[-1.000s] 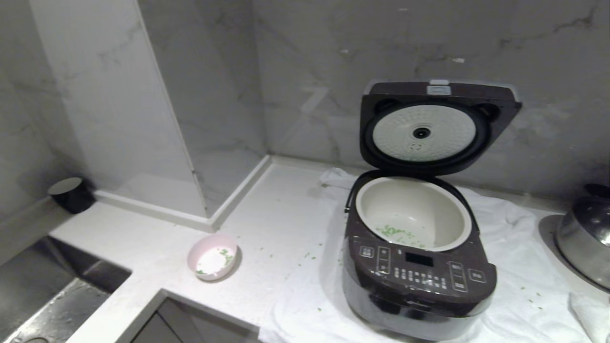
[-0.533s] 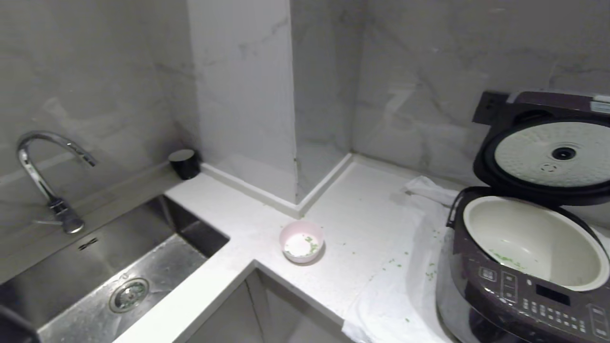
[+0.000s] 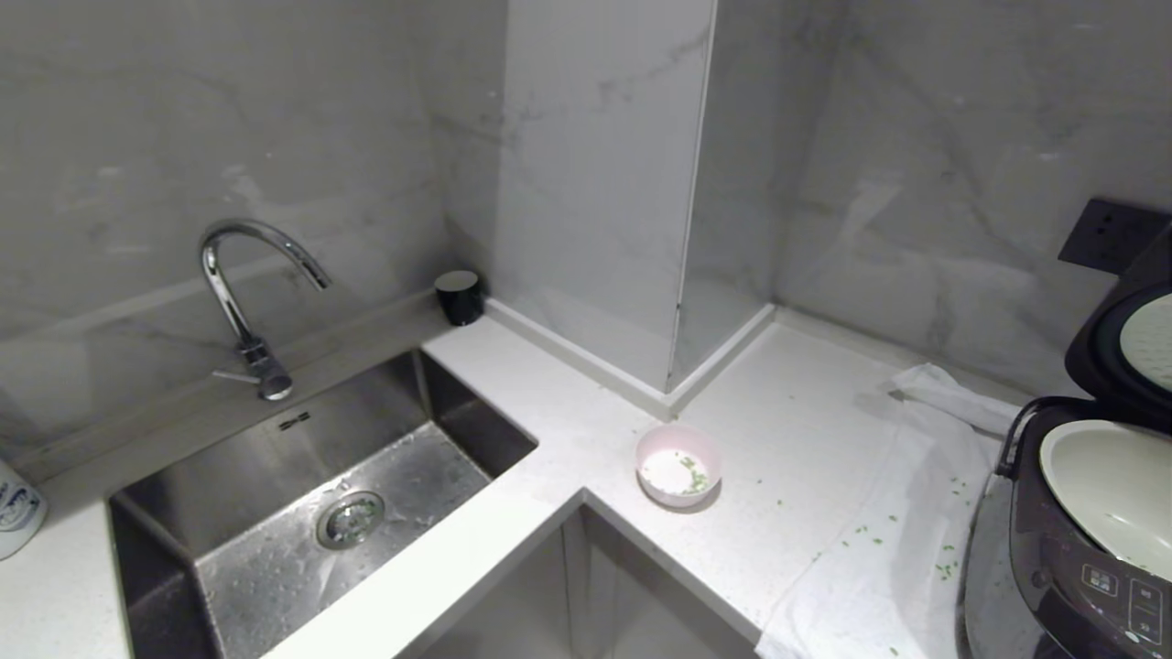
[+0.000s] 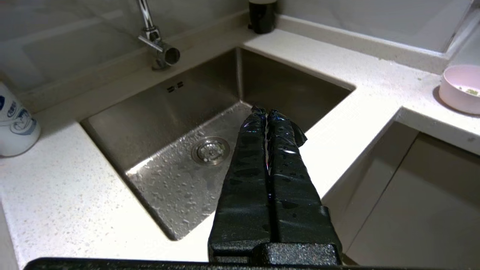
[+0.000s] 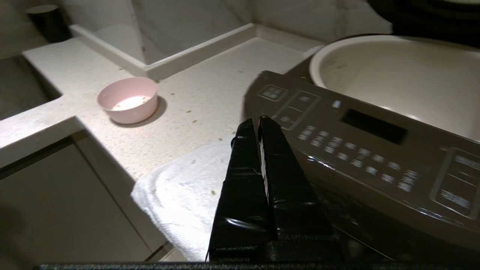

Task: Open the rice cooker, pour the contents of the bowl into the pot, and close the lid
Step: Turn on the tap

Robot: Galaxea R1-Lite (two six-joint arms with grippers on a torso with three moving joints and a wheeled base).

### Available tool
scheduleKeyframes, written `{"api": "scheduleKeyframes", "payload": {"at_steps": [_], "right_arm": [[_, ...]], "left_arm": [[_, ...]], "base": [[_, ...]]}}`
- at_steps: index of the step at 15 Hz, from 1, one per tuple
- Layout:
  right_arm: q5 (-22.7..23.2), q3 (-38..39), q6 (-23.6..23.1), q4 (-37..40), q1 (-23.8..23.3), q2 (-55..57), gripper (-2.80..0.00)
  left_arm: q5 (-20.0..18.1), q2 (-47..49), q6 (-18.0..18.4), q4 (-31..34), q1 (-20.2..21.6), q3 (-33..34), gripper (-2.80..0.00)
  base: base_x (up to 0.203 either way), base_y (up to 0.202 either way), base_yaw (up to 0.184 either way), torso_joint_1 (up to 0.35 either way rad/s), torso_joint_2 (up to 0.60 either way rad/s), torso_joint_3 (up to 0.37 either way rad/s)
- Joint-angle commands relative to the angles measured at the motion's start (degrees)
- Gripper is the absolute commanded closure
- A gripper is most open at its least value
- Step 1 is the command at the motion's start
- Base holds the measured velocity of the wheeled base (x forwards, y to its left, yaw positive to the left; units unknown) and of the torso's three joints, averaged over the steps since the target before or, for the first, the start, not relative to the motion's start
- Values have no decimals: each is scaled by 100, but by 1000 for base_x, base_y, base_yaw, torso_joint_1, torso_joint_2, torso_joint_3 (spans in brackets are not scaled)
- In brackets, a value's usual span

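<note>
The pale pink bowl (image 3: 679, 464) stands upright on the white counter near its inner corner, with a few green bits of the contents (image 3: 696, 478) left inside. More green bits lie scattered on the counter and cloth. The dark rice cooker (image 3: 1080, 567) sits at the right edge, its lid (image 3: 1126, 348) raised and the white pot (image 3: 1108, 490) exposed. My left gripper (image 4: 265, 110) is shut and empty, hanging in front of the sink, with the bowl (image 4: 460, 88) far off to its side. My right gripper (image 5: 257, 122) is shut and empty, just before the cooker's button panel (image 5: 375, 150). Neither arm shows in the head view.
A steel sink (image 3: 320, 494) with a chrome faucet (image 3: 243, 293) fills the left. A black cup (image 3: 459, 296) stands by the wall pillar and a white bottle (image 3: 14, 513) at the far left. A white cloth (image 3: 879, 567) lies under the cooker. Cabinet fronts drop below the counter edge.
The whole head view has swung to the left: sink and faucet came into view and the cooker slid to the right edge. Bowl, cooker and lid have kept their places.
</note>
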Motion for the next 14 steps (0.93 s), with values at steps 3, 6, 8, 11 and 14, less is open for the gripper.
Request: {"api": "scheduleKeyframes", "payload": {"at_steps": [3, 6, 8, 11, 14], "right_arm": [[3, -2, 1, 1, 2, 0, 0], [-4, -2, 1, 1, 2, 0, 0], [5, -2, 1, 1, 2, 0, 0], [-4, -2, 1, 1, 2, 0, 0], [4, -2, 1, 1, 2, 0, 0]], "left_arm": [[7, 7, -133, -10, -6, 88, 0], [7, 7, -271, -11, -2, 79, 0], [7, 7, -271, -11, -7, 79, 0], [7, 7, -271, -11, 2, 79, 0], [66, 7, -273, 15, 2, 67, 0]], "base": [[0, 0, 0, 0, 0, 0], [135, 67, -2, -8, 0, 6], [204, 29, 9, 16, 6, 4], [93, 1, 2, 4, 3, 0], [0, 0, 0, 0, 0, 0]]}}
